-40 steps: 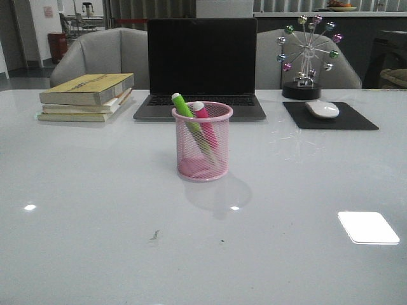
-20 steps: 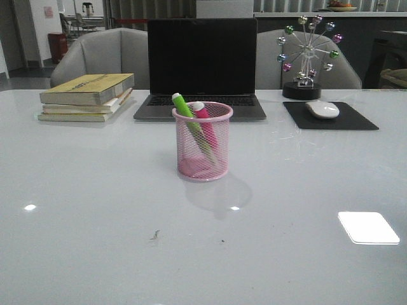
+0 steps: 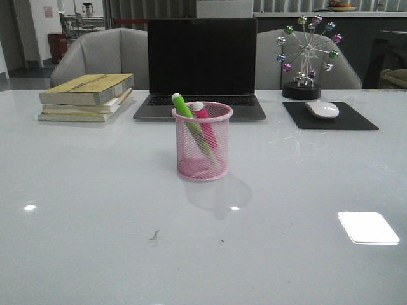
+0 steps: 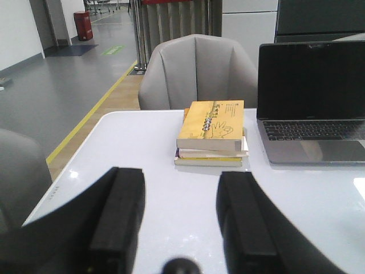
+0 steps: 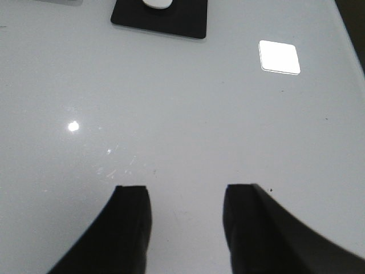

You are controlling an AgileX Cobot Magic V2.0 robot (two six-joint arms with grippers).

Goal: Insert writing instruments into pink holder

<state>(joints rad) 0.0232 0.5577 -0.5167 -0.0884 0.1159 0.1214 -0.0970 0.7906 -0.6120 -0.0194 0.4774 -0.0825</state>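
The pink wire-mesh holder (image 3: 203,143) stands upright at the middle of the white table, in front of the laptop. Inside it lean the lime green marker (image 3: 186,112) and the bright pink marker (image 3: 203,117), whitish caps up above the rim. Neither arm shows in the front view. My left gripper (image 4: 181,178) hangs open over bare table near the books, nothing between its fingers. Over bare table near the mouse pad, my right gripper (image 5: 186,191) is open and empty too. The holder shows in neither wrist view.
A black laptop (image 3: 201,63) stands open behind the holder. A stack of books (image 3: 87,95) lies at the back left. A black mouse pad (image 3: 329,115) with a white mouse (image 3: 322,108) and a ferris-wheel ornament (image 3: 306,60) are at the back right. Grey chairs stand behind the table.
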